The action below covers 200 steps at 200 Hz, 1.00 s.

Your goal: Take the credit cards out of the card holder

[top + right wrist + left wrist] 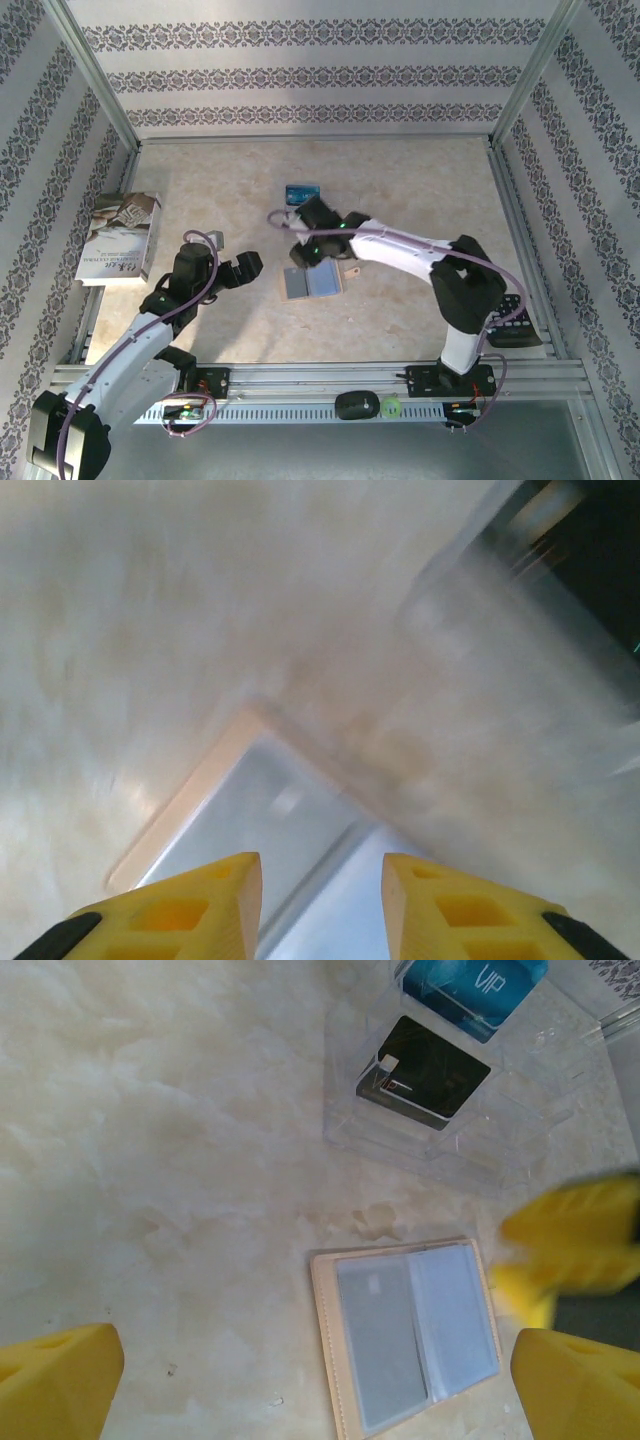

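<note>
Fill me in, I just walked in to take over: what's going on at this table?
The card holder is being emptied. It lies open on the table, and its left pocket still holds a grey card. The blue card and the black card lie in the clear tray beyond it. The right gripper hovers close over the holder, jaws apart, holding nothing. The left gripper hangs wide open to the holder's left, also empty.

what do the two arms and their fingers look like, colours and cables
Both arms are white links with black joints. A lilac cable runs along the left arm and the right arm, looping at the wrists. A green light glows near the right wrist. The fingers are blunt yellow wedges with moulded recesses on black mounts.
</note>
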### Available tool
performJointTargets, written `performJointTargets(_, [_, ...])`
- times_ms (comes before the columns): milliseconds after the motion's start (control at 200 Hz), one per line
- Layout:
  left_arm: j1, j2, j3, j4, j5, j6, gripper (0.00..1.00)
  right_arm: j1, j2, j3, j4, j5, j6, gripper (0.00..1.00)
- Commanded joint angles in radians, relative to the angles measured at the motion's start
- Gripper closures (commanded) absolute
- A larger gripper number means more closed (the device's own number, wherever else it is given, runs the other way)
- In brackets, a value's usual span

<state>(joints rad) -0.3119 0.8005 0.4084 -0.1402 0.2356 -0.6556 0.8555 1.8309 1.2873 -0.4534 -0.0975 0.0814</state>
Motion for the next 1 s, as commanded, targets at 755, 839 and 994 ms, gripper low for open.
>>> performJointTargets(755, [0.019,-0.01,-0.05,0.105,0.121,0.001,0.11,0.133,0.141,0.011,-0.011,0.095,0.062,0.98])
performJointTargets(839, [0.017,0.046,-0.062,0.164,0.154,-0.019,0.23,0.121,0.114,-0.011,0.045,0.07,0.068,1.0])
performJointTargets(994, [-0.033,0.148,-0.07,0.249,0.136,-0.023,0.4,0.082,0.025,-0.118,0.219,0.001,0.146,1.0])
